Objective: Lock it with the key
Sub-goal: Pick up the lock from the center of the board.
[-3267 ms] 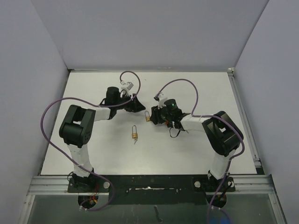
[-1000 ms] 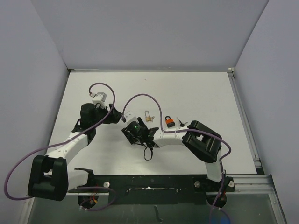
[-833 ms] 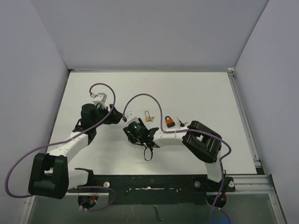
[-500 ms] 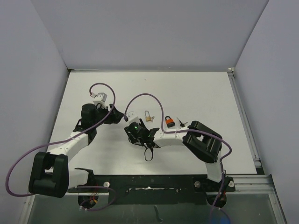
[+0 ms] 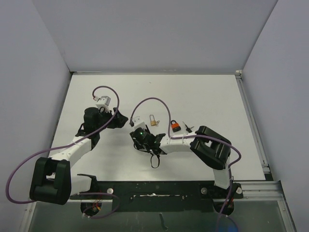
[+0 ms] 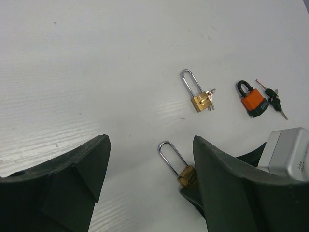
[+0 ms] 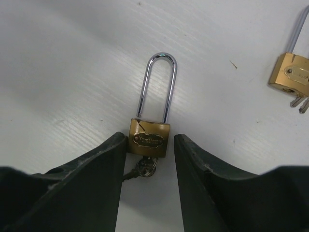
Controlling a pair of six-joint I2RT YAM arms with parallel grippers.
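A brass padlock (image 7: 149, 137) with a long steel shackle lies flat on the white table (image 5: 203, 96). One shackle leg is out of the body, and a key (image 7: 146, 167) sits in its bottom. My right gripper (image 7: 150, 140) is open and straddles the lock body; the left finger touches it and the right finger stands slightly off. In the top view the right gripper (image 5: 135, 129) covers this lock. My left gripper (image 6: 150, 145) is open and empty, just left of the same lock (image 6: 176, 164), and also shows in the top view (image 5: 124, 121).
A second brass padlock (image 6: 199, 98) with keys in it lies farther out, also in the top view (image 5: 153, 122). An orange padlock (image 6: 252, 102) with dark keys (image 6: 273, 99) lies to its right. Grey walls enclose the table.
Since 3.3 s ago both arms have swung down and left to the lone padlock. Over the last second the right gripper has edged slightly right; the left arm has barely moved.
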